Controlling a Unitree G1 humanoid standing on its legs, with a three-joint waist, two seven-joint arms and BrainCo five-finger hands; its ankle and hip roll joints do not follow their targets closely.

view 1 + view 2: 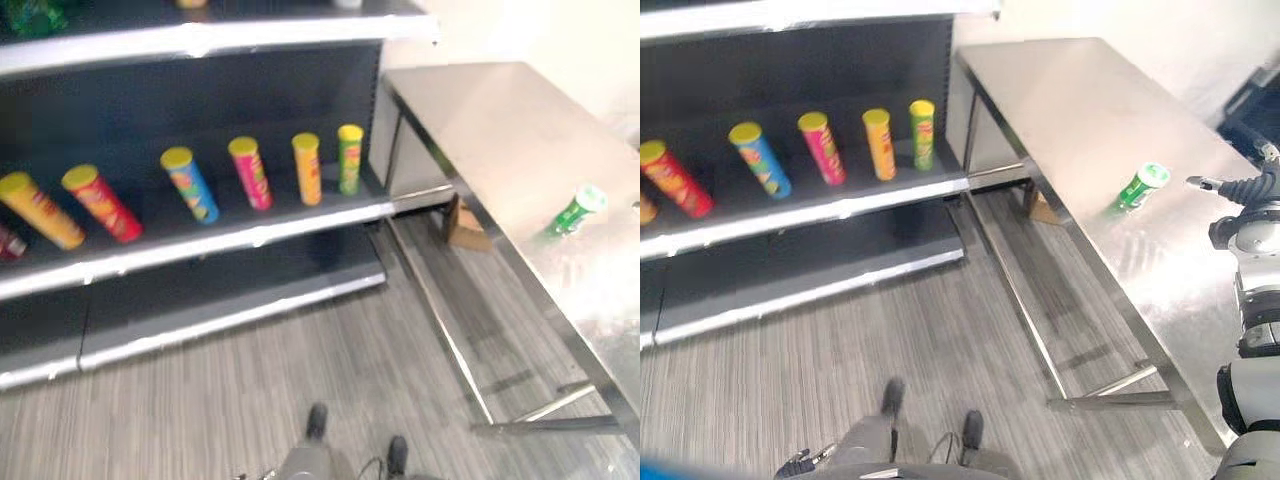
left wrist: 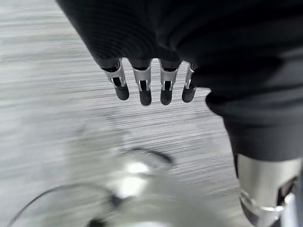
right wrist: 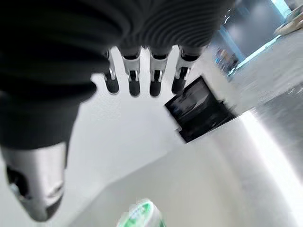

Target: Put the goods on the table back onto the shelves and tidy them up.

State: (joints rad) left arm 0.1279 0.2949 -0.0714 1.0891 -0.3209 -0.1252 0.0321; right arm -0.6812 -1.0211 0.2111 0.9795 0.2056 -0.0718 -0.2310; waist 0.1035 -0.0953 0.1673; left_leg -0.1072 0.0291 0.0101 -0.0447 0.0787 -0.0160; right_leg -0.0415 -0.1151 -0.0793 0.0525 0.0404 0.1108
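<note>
standing on the table (image 1: 1090, 110), green can (image 1: 1140, 187) (both robot hands relaxed, empty).

This looks like a shop or a mock shop: dark retail shelves (image 1: 190, 250) with silver edges at the upper left carry a spaced row of colourful snack tubes (image 1: 249, 173), beside a steel table (image 1: 1090, 110) at right, on grey striped flooring (image 1: 300, 370).

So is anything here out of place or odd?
One green can stands alone on the steel table, while the other cans line the middle shelf. That row has a wider gap between the red and blue cans. The right hand hovers near the green can.
</note>
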